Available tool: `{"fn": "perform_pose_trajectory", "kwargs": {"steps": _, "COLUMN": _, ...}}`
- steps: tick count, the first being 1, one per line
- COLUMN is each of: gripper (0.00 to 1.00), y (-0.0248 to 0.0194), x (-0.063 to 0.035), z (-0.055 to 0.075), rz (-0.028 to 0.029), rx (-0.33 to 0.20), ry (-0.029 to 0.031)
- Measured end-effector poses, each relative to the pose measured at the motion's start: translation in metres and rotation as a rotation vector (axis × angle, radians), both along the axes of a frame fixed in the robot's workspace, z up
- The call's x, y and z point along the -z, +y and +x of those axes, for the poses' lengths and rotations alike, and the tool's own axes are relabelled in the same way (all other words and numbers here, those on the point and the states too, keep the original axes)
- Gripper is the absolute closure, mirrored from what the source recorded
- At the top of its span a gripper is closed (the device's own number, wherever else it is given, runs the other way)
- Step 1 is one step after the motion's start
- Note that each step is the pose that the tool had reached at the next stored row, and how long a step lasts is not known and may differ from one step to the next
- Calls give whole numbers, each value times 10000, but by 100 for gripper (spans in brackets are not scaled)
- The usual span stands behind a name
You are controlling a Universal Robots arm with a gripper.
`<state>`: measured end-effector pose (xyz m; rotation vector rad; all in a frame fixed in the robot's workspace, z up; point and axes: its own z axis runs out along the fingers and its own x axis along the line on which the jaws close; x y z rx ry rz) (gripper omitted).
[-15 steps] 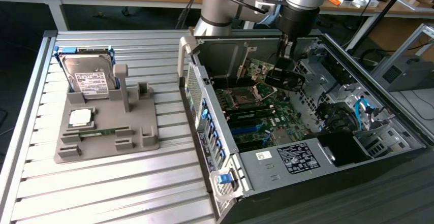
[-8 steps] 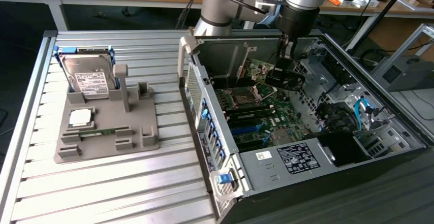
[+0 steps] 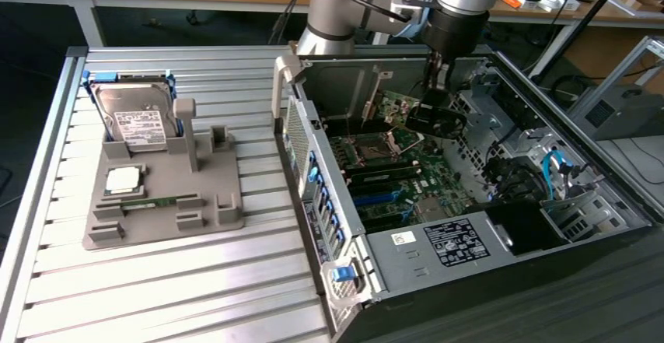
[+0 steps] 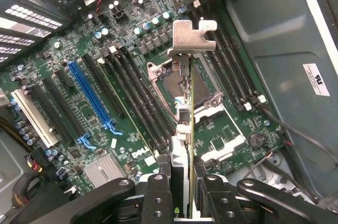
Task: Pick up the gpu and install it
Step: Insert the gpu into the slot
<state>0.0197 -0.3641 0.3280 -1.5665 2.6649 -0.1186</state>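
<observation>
Pinching the gpu (image 4: 184,123) btw the fingers (image 4: 158,195) of the gripper (image 4: 182,184), one finger per face, card edge-on in wrist view w/ silvery bracket (image 4: 191,36) at the far end. Held upright inside the open pc case (image 3: 295,137), above the motherboard (image 4: 68,55), not seated in any slot as far as can be told. Directly under the card: cpu socket (image 4: 161,78) w/ metal frame. To one side of that, a row of long black slots (image 4: 132,92), then a blue slot (image 4: 90,94), then more black ones and a cream slot (image 4: 34,118) near the board's edge; finned silver heatsink (image 4: 105,168) close to the blue slot's end. On the socket's other side, black memory slots (image 4: 232,71) and a coin cell (image 4: 256,139). In exterior view, reaching down into the case's far end w/ the arm (image 3: 456,1), gripper low among the components. Outside the case, toward the exterior view's left, on a slatted metal table (image 3: 186,296): grey tray (image 3: 223,211) w/ silver hard drive (image 3: 140,117) leaning in the far cradle, cpu chip (image 3: 124,178) flat in the middle, narrow green memory stick (image 3: 155,202) just nearer than that. All three well apart from the gpu. Can't tell which slot lines up w/ the card's lower edge.
</observation>
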Motion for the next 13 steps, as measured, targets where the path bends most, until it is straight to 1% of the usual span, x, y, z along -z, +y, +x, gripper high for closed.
{"fn": "perform_pose_trajectory", "kwargs": {"steps": 13, "gripper": 73, "y": 0, "x": 0, "z": 0, "rz": 0, "rx": -368, "ry": 0}}
